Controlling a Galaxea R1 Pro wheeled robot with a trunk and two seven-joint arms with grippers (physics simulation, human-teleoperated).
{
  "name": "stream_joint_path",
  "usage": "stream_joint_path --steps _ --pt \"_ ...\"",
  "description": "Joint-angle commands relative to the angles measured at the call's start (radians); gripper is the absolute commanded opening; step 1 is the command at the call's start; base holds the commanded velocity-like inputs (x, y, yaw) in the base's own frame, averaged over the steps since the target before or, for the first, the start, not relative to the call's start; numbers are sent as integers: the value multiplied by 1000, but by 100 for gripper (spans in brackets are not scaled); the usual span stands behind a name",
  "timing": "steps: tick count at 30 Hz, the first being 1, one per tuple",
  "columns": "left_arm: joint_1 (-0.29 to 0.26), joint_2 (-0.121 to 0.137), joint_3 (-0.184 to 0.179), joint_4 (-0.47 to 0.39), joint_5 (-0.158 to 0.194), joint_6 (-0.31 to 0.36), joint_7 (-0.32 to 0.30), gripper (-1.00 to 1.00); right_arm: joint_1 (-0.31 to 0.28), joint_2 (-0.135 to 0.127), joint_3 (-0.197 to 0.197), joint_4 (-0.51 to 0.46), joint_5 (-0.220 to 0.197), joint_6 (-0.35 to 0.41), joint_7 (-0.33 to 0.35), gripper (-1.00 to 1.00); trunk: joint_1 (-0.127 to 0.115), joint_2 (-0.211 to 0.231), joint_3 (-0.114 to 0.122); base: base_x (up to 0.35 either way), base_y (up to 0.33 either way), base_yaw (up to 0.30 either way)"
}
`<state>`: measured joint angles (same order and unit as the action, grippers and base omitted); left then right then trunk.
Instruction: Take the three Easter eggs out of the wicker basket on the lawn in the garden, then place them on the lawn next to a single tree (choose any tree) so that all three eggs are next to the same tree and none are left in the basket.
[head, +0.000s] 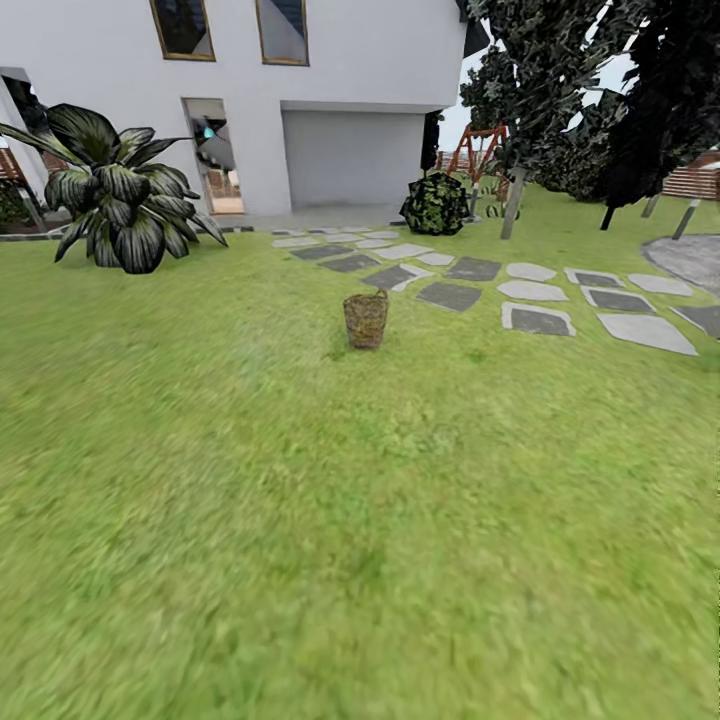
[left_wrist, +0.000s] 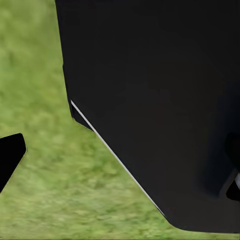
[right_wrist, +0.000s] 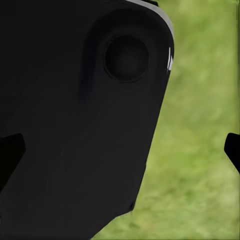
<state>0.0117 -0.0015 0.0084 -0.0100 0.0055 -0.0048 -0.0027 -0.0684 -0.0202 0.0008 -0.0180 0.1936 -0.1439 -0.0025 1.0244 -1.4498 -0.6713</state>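
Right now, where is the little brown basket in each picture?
Head view: the wicker basket stands on the lawn, middle of the picture, near the grey stepping stones.
Left wrist view: not in it.
Right wrist view: not in it.
Shared landmark: the green lawn.

This is a home garden. A green lawn (head: 300, 520) runs up to a white house (head: 350, 60). Grey stepping stones (head: 540, 320), trees (head: 530, 90) and bushes (head: 435, 203) border it.
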Motion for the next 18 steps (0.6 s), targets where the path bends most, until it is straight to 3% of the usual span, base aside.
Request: stream_joint_path --steps 1,18 --pt "0 0 1 -1 1 -1 0 100 -1 0 0 1 5 -3 0 100 1 0 -1 340 0 -122" --pt "0 0 1 -1 1 -1 0 100 -1 -1 5 2 18 -1 1 100 1 0 -1 340 0 -15"
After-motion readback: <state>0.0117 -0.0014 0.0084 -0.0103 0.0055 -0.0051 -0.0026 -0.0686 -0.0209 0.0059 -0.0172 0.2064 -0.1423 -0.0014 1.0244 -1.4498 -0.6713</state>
